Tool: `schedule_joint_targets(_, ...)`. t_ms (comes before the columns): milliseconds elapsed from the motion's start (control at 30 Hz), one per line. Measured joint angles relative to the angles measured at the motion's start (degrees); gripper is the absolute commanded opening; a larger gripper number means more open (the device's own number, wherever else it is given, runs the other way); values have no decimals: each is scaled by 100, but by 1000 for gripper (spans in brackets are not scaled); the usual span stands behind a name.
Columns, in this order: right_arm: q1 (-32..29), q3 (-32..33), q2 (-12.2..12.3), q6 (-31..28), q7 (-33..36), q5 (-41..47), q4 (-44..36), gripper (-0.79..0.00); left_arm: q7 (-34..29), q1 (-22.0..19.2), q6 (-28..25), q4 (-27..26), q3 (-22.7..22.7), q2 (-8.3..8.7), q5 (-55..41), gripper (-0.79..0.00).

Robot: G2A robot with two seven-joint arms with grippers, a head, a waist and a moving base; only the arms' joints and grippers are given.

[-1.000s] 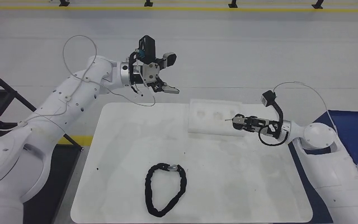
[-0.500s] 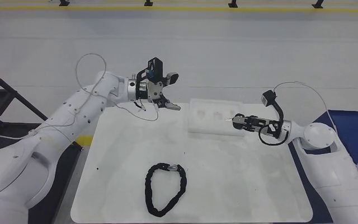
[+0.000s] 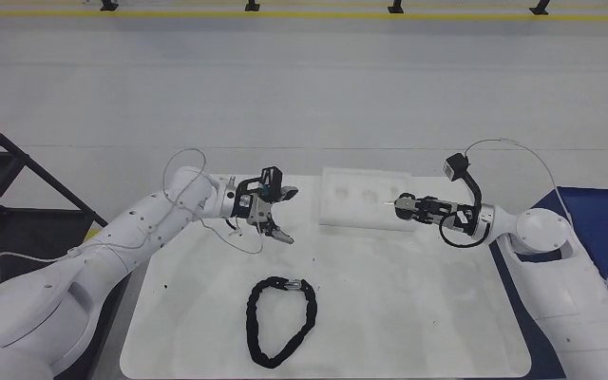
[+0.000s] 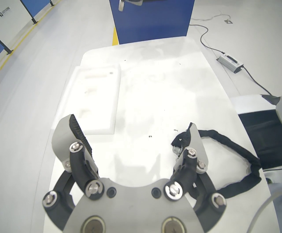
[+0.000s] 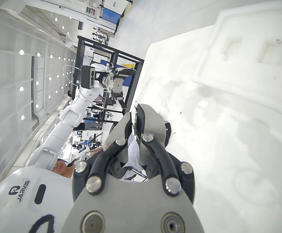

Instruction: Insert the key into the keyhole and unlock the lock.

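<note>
A white worktop (image 3: 399, 313) with rounded corners stands on a pale grey floor, and a yellow line (image 3: 313, 13) crosses that floor at the far, 12 o'clock side. A black frame (image 3: 38, 176) stands off the worktop's 9 o'clock side. In the left wrist view a blue panel (image 4: 152, 19) stands beyond the worktop, and a power brick (image 4: 230, 64) with its cable lies on the floor. A white foam tray (image 3: 366, 198) with shallow pockets lies flat at the worktop's 12 o'clock edge.

The chain lock (image 3: 277, 321), a black sleeved loop, lies flat at about 7 o'clock from the worktop's middle. Its long axis runs from 1 o'clock to 7 o'clock. The closure (image 3: 296, 283), with a glint of bright metal, sits at the 1 o'clock end.

The left gripper (image 3: 287, 215) hangs over the worktop at about 11 o'clock, its fingers spread wide and holding nothing. The chain lock lies near it at 6 o'clock, apart from the fingers. In the left wrist view the closure (image 4: 179, 143) shows just behind one fingertip.

The right gripper (image 3: 399, 203) sits over the foam tray's 3 o'clock end, its fingers drawn narrow on the key (image 3: 386, 201). This thin sliver juts from the fingertips and points to 9 o'clock. From these fingers the chain lock is well apart, at about 8 o'clock.
</note>
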Motion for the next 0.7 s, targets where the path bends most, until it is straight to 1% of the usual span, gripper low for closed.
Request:
schedule_joint_targets(100,0,0,0,0,0,0,0,-785,-141,94,0,-68,-1,-11,589,0)
schedule_joint_targets(267,0,0,0,0,0,0,0,-785,-256,259,0,-149,-1,-42,1025,0)
schedule_joint_targets(700,0,0,0,0,0,0,0,-785,-272,257,0,-153,-1,-41,1043,0)
